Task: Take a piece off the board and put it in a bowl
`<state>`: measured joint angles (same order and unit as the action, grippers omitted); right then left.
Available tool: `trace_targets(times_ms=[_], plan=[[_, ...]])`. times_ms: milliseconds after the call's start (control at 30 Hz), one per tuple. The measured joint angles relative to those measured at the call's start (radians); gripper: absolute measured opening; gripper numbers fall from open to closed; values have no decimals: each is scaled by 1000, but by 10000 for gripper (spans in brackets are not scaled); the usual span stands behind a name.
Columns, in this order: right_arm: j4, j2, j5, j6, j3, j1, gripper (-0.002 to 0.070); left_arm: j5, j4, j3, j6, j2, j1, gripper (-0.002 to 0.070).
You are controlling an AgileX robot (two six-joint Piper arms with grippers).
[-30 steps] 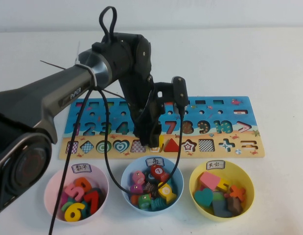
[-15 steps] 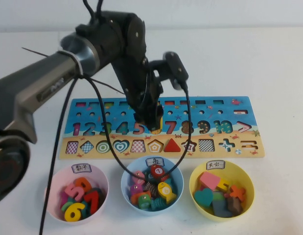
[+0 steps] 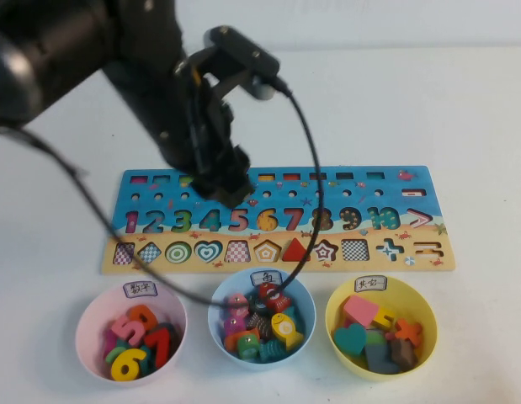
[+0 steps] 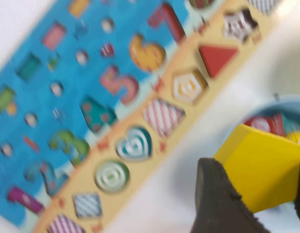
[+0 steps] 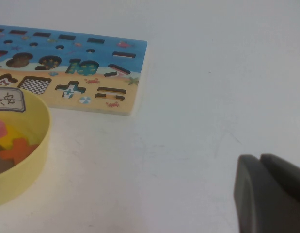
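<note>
White counter (image 3: 479,109): carries everything listed.

Long rectangular wooden puzzle board (image 3: 361,182), blue upper band, sandy lower band, coloured numbers and shape cutouts: laid flat across the middle. The pentagon slot (image 3: 267,250) in its lower row is seen vacated.

Left gripper (image 4: 254,194): raised above the board's middle, over the number row; jaws closed partway on the piece. From above the grip itself is hidden by the arm.

Three round plastic bowls along the near edge: pink bowl (image 3: 88,324) to the left, blue bowl (image 3: 218,303) in the centre, yellow bowl (image 3: 422,313) with a white handwritten label to the right, each holding pieces.

Right gripper (image 5: 268,194): parked low over bare counter, beyond the yellow bowl's right side; fingers pressed together, nothing held.

Small flat yellow wooden pentagon piece (image 4: 261,165): held between the left jaws, clear of the board.

Governing relation, as judged: the yellow bowl lies to the right of and nearer than the laden jaws, past the blue bowl; the carry belongs to the left arm, though the right is nearer.
</note>
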<state>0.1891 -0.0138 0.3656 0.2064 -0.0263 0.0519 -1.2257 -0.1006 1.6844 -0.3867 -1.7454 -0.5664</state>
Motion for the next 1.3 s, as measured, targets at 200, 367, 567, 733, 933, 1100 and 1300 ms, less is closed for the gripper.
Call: trace_targets(times_ms=[200,367,567,733,933,1100,1300], plan=[[0,0,0,0,0,0,-17,69,0,-282,78,207,0,283],[0,0,0,0,0,0,-17,135,-21,-442,91,315,-26,283],[0,0,2,0,0,0,-17,219,-70,-468,121,294,-142,283],[0,0,2,0,0,0,-17,294,-111,-442,125,192,-261,283],[0,0,2,0,0,0,-17,239,-157,-259,219,10,-315,283],[0,0,2,0,0,0,-17,178,-157,-125,306,-117,-359,283],[0,0,2,0,0,0,-17,142,-155,-37,373,-202,-396,282]])
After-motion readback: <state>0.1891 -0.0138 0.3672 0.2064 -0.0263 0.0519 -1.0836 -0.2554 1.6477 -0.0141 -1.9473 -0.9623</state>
